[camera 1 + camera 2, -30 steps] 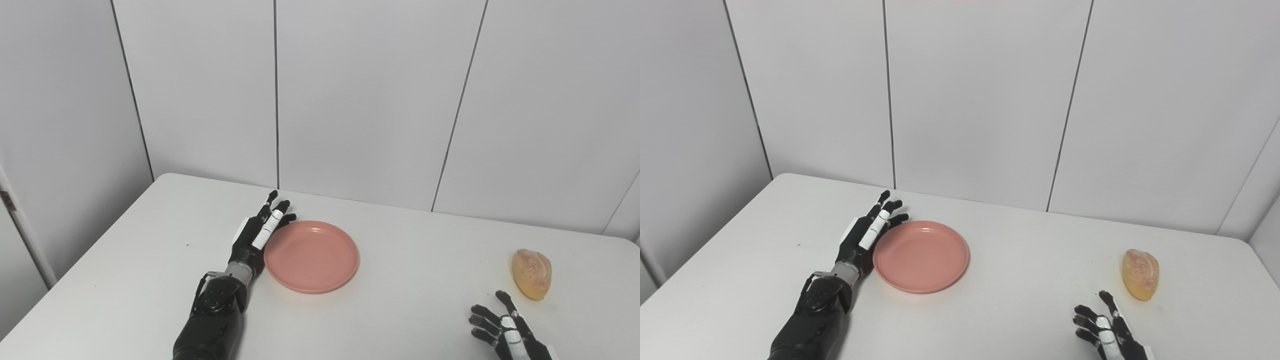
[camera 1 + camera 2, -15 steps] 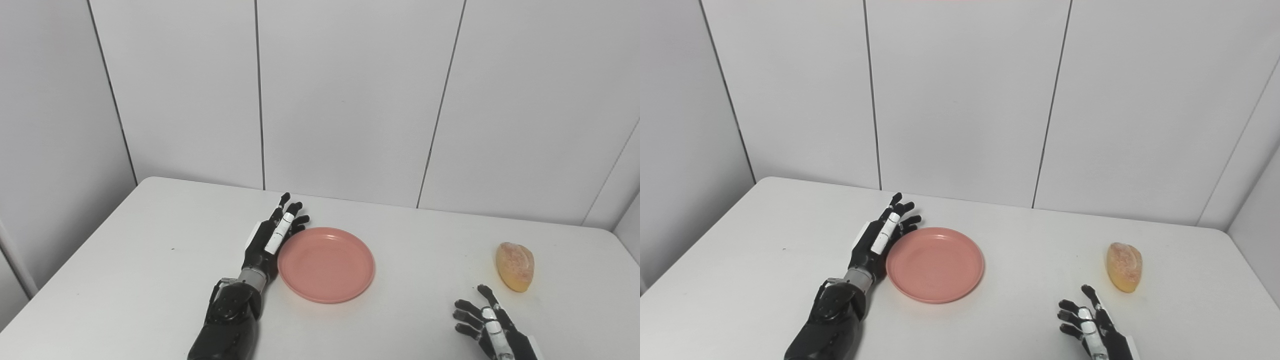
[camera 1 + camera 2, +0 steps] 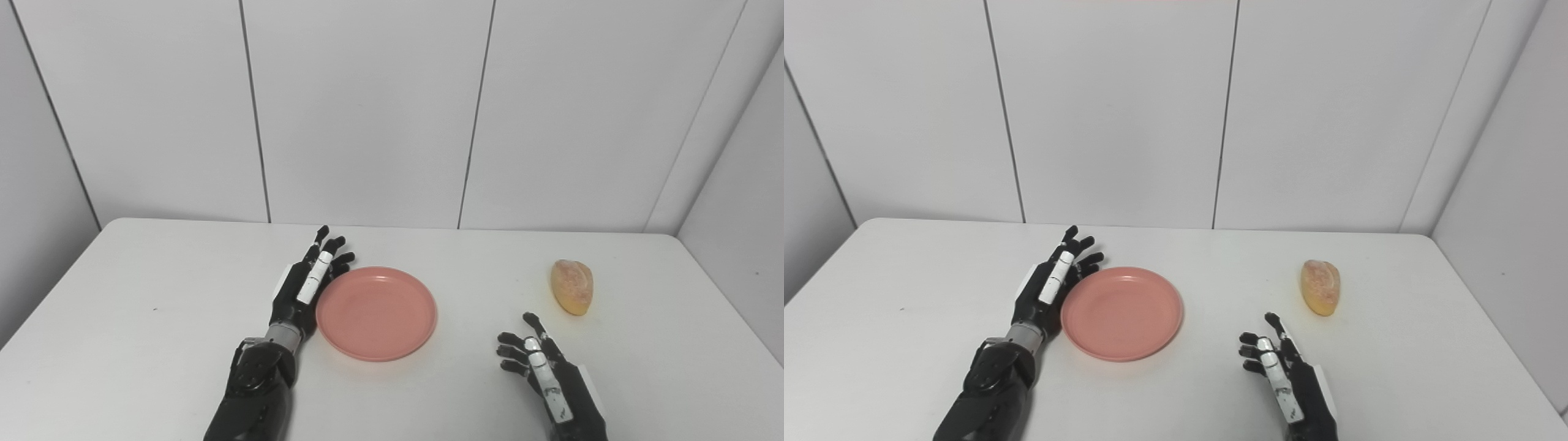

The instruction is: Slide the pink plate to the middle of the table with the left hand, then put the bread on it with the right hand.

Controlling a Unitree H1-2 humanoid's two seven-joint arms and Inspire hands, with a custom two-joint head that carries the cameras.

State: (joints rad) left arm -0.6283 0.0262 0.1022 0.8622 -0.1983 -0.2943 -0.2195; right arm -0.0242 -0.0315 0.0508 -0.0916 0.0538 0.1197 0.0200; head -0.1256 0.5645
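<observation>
pink plate (image 3: 376, 312) sits near the table (image 3: 122, 318) middle, the left hand (image 3: 306, 285) flat against its left rim, fingers spread, holding nothing. it looks light, stiff, slippery – best pushed at the rim. bread (image 3: 571, 286) far right – soft, grip its sides; right hand (image 3: 542, 373) open. no writing visible.

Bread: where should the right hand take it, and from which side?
Probably across its narrow middle, coming down from above. The bread lies flat on the table, its long axis running near to far, so fingers can close on its left and right flanks. The right hand waits open, near and left of it, not touching.
</observation>
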